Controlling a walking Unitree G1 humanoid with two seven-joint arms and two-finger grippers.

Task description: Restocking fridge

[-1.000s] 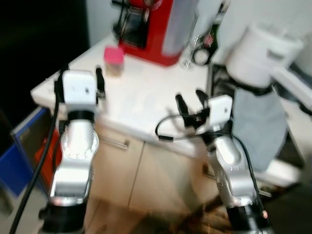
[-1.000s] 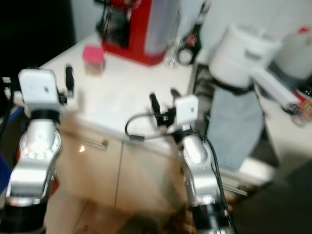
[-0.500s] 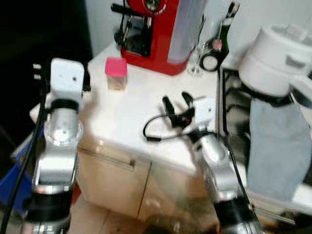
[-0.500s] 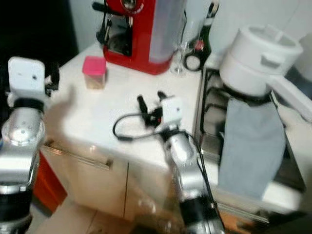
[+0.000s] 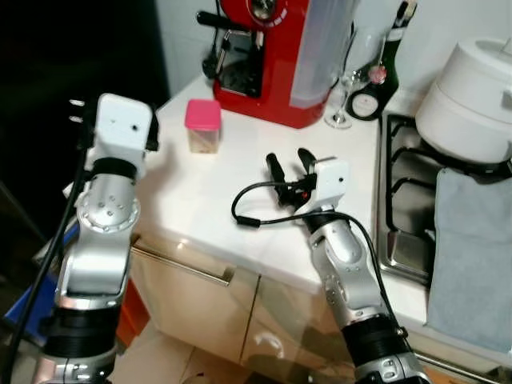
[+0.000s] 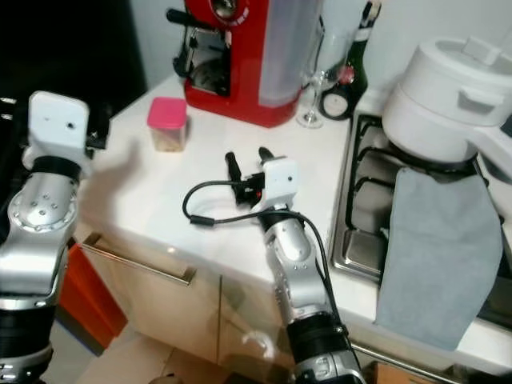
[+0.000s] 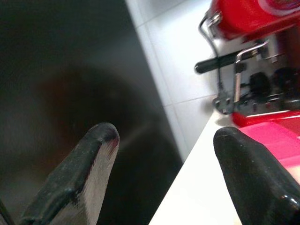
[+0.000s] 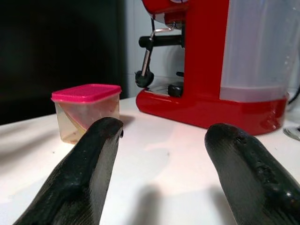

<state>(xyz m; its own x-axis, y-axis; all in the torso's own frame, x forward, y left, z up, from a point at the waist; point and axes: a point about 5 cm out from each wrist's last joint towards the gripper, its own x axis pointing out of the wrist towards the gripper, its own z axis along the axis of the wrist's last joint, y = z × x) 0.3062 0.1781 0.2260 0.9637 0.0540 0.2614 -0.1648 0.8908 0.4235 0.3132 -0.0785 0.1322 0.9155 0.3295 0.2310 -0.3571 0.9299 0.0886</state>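
A small clear tub with a pink lid (image 5: 202, 126) stands on the white counter (image 5: 200, 200), in front of the red coffee machine (image 5: 276, 56). My right gripper (image 5: 290, 157) hovers low over the counter's middle, open and empty, pointing towards the tub (image 8: 86, 112) and the machine (image 8: 206, 61). A black cable loops from its wrist. My left gripper (image 7: 166, 133) is raised at the counter's left corner, open and empty, with a dark surface ahead and the pink lid (image 7: 276, 140) off to one side.
A dark bottle (image 5: 388, 68) and a wine glass (image 5: 344, 96) stand right of the coffee machine. A white pot (image 5: 472, 100) sits on the hob (image 5: 404, 200), with a grey towel (image 5: 472, 256) hanging at its front. A drawer handle (image 5: 184, 264) lies below the counter edge.
The camera has steadied and come closer, so the counter sits lower and sharper in view. My left arm now stands further left, at the counter's corner. Both grippers stay open.
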